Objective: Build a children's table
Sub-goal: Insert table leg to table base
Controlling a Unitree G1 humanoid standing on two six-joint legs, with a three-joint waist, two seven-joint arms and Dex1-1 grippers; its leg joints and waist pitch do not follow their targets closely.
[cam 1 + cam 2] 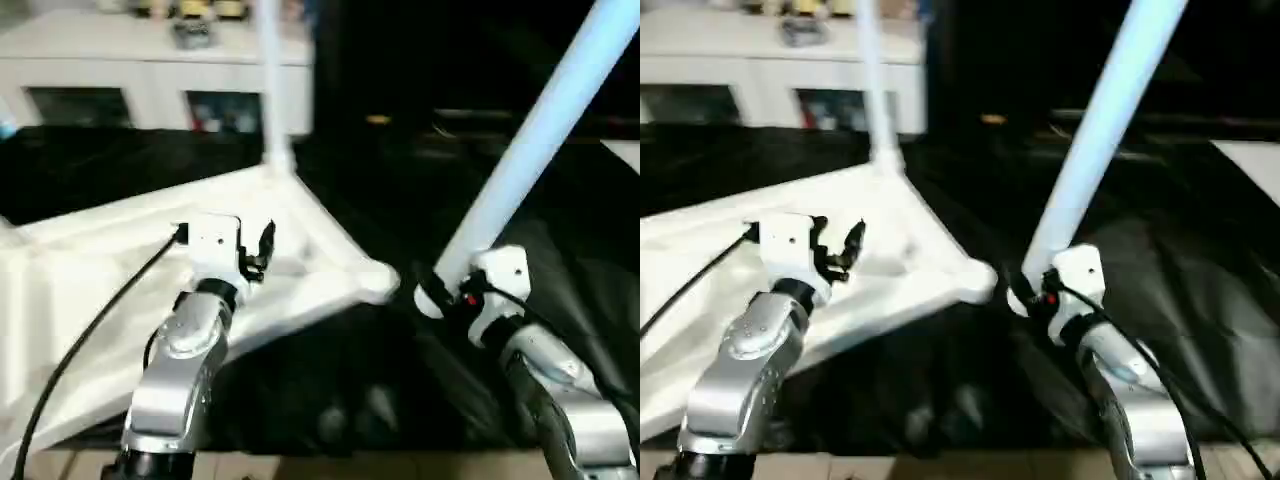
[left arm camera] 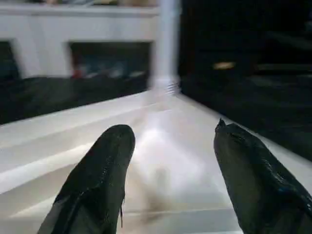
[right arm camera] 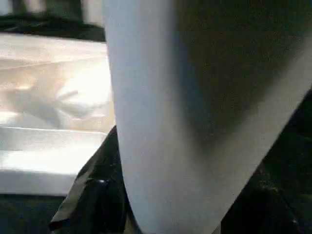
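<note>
Table top (image 1: 90, 290), white plastic, lies upside down on a black-covered surface, tilted w/ its near corner socket (image 1: 375, 281) pointing toward the right arm; one leg (image 1: 270, 80) is already standing upright in the far corner socket. Judging by looks, the top is light, stiff and hollow, w/ a smooth, probably slippery skin, so best held by the raised rim or pressed flat from above, not pinched mid-panel. Left hand (image 1: 255, 250) hovers over the underside of the top, black fingers (image 2: 105, 170) spread moderately apart w/ nothing between them; can't tell if it touches the plastic. Second leg (image 1: 540, 130), long tapered white tube, slants up and to the right, its thick end just beside the near corner socket but not yet seated, as far as can be told. It's likely light and rigid but round and slick, so it could roll in the grip; taking it near the thick end gives most control for steering it into the socket. Right hand (image 1: 440, 290) pinches that leg near its lower end, fingers closed round the tube.
</note>
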